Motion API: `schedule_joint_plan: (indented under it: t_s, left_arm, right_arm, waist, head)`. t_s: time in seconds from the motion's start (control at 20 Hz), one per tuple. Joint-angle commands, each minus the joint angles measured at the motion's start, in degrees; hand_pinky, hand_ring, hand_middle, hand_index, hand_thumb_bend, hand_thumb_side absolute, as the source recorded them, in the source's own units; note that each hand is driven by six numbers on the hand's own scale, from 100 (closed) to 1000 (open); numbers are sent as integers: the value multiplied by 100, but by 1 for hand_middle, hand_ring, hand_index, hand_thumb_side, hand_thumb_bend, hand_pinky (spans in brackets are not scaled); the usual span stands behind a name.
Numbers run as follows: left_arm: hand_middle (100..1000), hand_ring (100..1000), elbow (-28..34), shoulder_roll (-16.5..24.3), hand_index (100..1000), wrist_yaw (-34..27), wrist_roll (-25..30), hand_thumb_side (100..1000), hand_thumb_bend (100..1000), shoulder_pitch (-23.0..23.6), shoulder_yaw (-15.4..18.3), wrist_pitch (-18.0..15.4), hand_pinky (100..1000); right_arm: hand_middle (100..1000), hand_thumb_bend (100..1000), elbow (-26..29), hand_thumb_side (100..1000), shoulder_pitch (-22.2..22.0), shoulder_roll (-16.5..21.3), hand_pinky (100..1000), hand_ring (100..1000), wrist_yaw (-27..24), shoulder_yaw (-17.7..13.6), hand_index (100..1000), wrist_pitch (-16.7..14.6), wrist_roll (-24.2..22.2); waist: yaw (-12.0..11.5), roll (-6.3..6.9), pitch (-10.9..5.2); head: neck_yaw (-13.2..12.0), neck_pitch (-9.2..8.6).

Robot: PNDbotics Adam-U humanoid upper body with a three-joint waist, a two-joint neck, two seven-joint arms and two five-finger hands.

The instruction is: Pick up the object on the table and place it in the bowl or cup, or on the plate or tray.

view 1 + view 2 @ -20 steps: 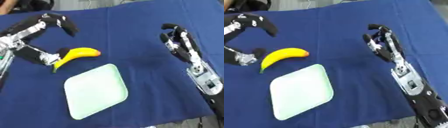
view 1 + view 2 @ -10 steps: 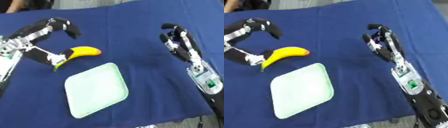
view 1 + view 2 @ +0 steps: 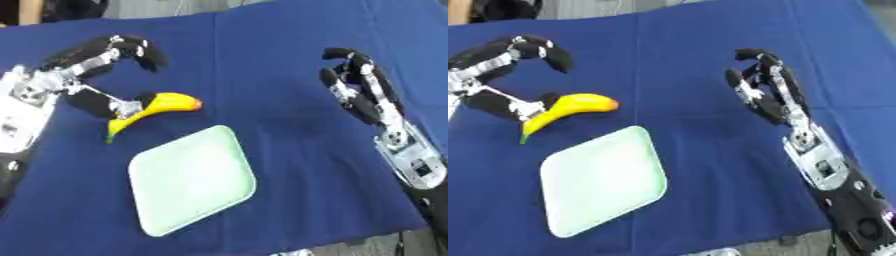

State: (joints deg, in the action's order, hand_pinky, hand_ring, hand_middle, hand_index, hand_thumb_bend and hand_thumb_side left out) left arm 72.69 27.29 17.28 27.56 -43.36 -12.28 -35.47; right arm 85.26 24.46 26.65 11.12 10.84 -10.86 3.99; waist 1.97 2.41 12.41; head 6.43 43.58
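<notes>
Blue-covered tabletop (image 3: 262, 55), seen from above. Yellow banana (image 3: 153, 111) lying on the cloth at left of centre, orange-tinted end pointing right, green stem end pointing down-left. Just below and right of it, apart from it, a pale green rounded-square plate (image 3: 192, 179), lying flat and tilted askew.

Left robot hand (image 3: 83, 80) at the left side, black with silver joints, spread wide above the banana: fingers (image 3: 131, 47) arching above and beyond the fruit without touching it, thumb (image 3: 105, 105) well above the banana's left side, not touching the peel. Banana resting on the cloth, not lifted, not clasped.

Right robot hand (image 3: 765, 87) at the right side, well apart from banana and plate, palm turned toward the centre, fingers relaxed and slightly bent, holding nothing. Forearm running down toward the lower right corner.
</notes>
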Motion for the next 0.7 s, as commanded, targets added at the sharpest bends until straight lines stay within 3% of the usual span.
schedule_joint_plan:
  t_s: [0.05, 0.7]
  left_arm:
    - [725, 686, -279, -38, 817, 364, 970, 456, 100, -182, 115, -1228, 654]
    - [730, 692, -959, -277, 817, 1442, 596, 493, 100, -259, 230, -1605, 661]
  right_arm:
    - [747, 506, 63, 791, 68, 43, 345, 556, -27, -9, 848, -16, -35]
    - [748, 506, 75, 788, 107, 20, 347, 557, -54, 13, 849, -40, -86]
  waist:
    - [15, 1, -121]
    - [57, -11, -85]
  head:
    - [-78, -24]
    - [-152, -54]
